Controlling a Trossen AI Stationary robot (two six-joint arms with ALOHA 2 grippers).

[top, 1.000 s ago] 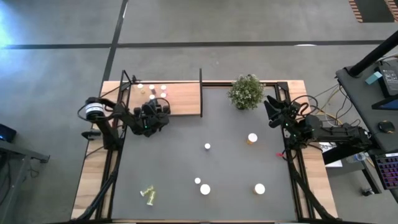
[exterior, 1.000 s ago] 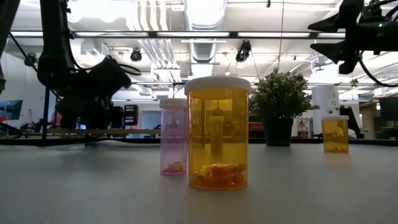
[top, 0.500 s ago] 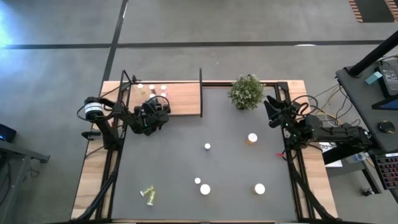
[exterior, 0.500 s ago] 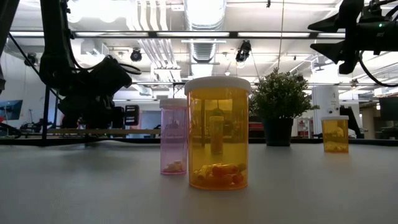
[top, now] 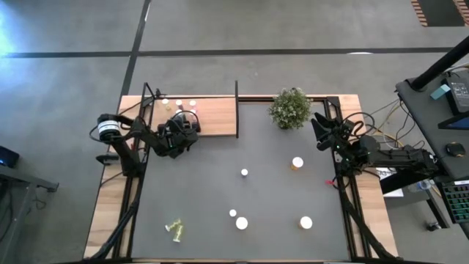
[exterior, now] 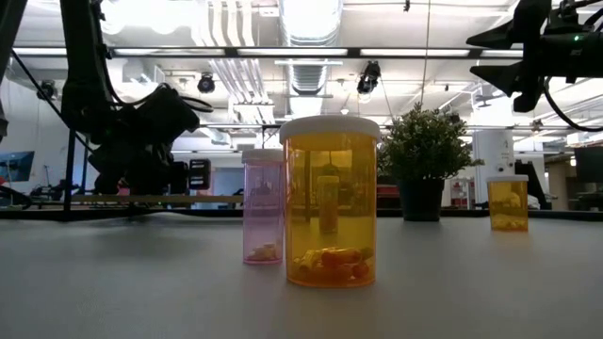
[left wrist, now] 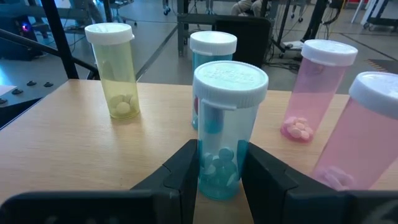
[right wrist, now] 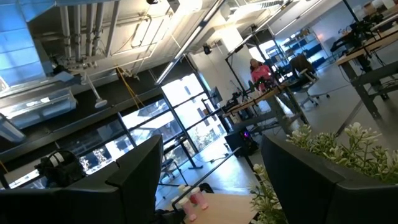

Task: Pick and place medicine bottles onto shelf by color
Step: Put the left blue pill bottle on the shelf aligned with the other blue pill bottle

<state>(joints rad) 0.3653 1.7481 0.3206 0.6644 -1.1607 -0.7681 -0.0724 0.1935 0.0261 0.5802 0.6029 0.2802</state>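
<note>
I noted L gripper clamped on blue bottle, white cap, at shelf near edge; neighbours close. R gripper fingers apart, far right by plant.

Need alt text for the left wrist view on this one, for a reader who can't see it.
The left gripper is shut on a blue bottle with a white cap, standing upright on the light-wood shelf. Behind it stand a yellow-green bottle and a second blue bottle; two pink bottles stand to one side.
</note>
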